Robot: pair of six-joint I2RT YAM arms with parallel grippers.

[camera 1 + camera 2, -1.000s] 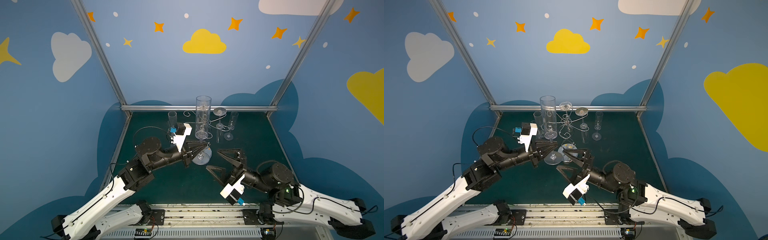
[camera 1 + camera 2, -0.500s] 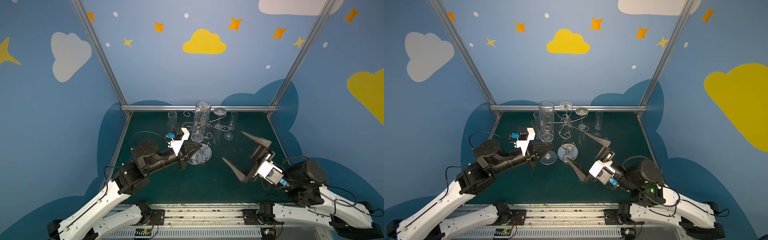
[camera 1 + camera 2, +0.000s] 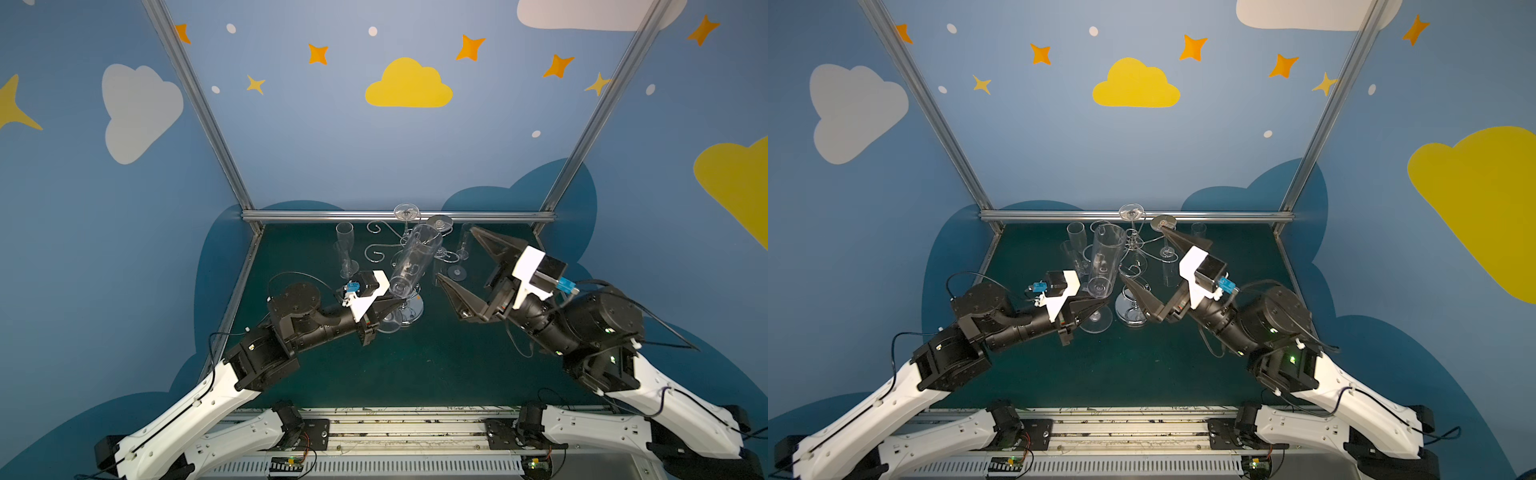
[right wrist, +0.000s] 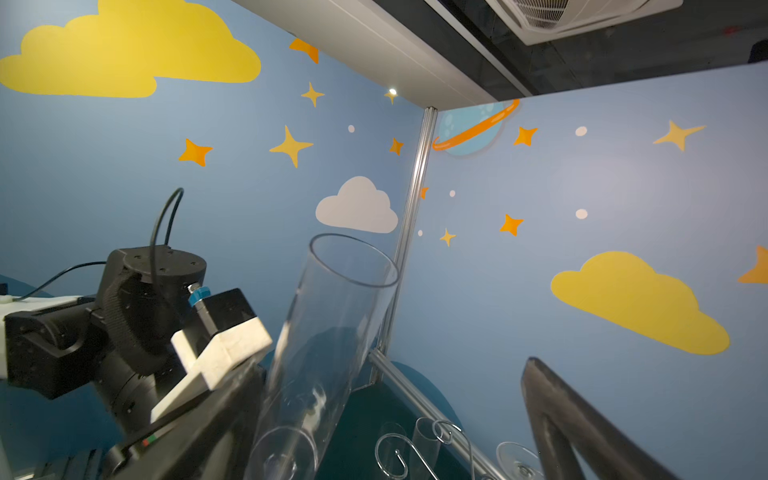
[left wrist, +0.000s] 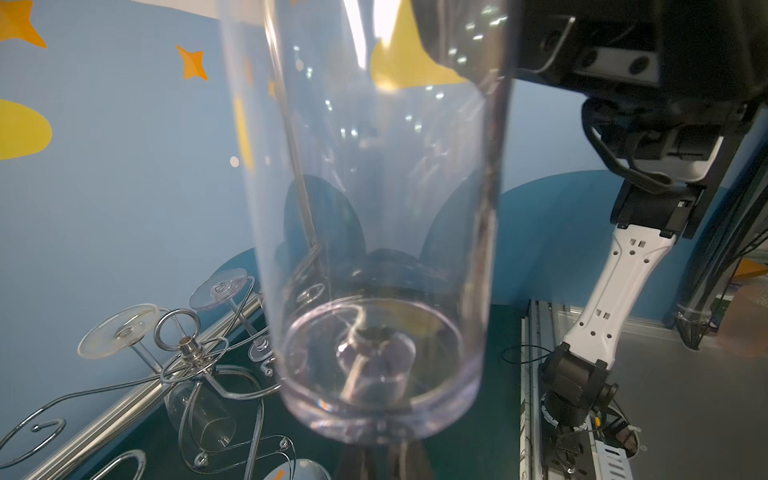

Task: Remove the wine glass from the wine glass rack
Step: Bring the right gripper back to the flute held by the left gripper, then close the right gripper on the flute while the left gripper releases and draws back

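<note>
My left gripper pinches the tilted wine glass by its stem just in front of the rack, so I'd draw it away slowly, minding the wide-spread right gripper beside the rack.

You are facing blue walls that are carrying a yellow cloud, a pale grey cloud and orange stars. Silver frame posts are meeting a crossbar behind the dark green table. A ceiling vent is showing overhead in the right wrist view.
</note>
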